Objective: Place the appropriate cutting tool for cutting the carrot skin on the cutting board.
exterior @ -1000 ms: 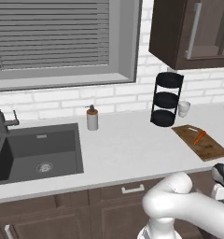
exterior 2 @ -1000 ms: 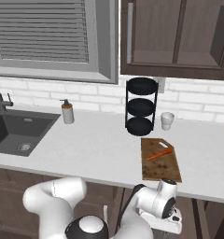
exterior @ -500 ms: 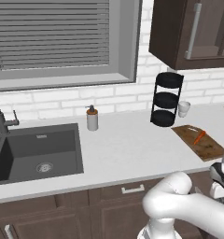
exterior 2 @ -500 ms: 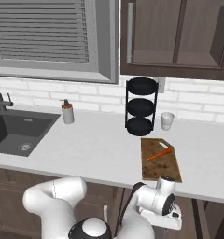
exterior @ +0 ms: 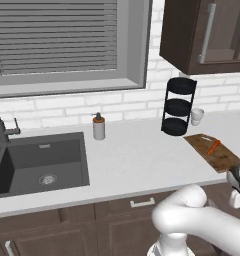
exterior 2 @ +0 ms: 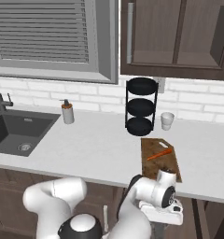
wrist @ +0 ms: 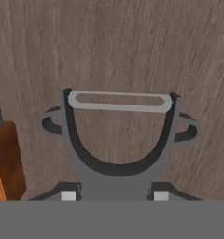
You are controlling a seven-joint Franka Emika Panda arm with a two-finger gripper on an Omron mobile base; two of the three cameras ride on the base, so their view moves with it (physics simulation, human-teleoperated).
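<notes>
A grey Y-shaped peeler (wrist: 119, 101) is held just above a wood-grain surface in the hand view. Its light blade runs across the frame and its handle points toward me. My gripper (wrist: 115, 195) is shut on that handle, with one dark fingertip (wrist: 69, 193) on each side. My hand (exterior 2: 163, 207) hangs low, below the counter's front edge at the right. On the counter above lies the brown cutting board (exterior 2: 153, 165) (exterior: 223, 159). The small orange carrot (exterior 2: 159, 154) (exterior: 213, 146) lies across its far end.
An orange-brown handle (wrist: 6, 158) lies just left of the peeler. A black three-tier rack (exterior 2: 140, 106) and a white cup (exterior 2: 167, 120) stand behind the board. A soap dispenser (exterior 2: 67, 112) and the dark sink (exterior 2: 20, 130) are to the left.
The hand has stayed low at the counter's front right. The fingers have closed onto the peeler's handle. Board and carrot have not moved.
</notes>
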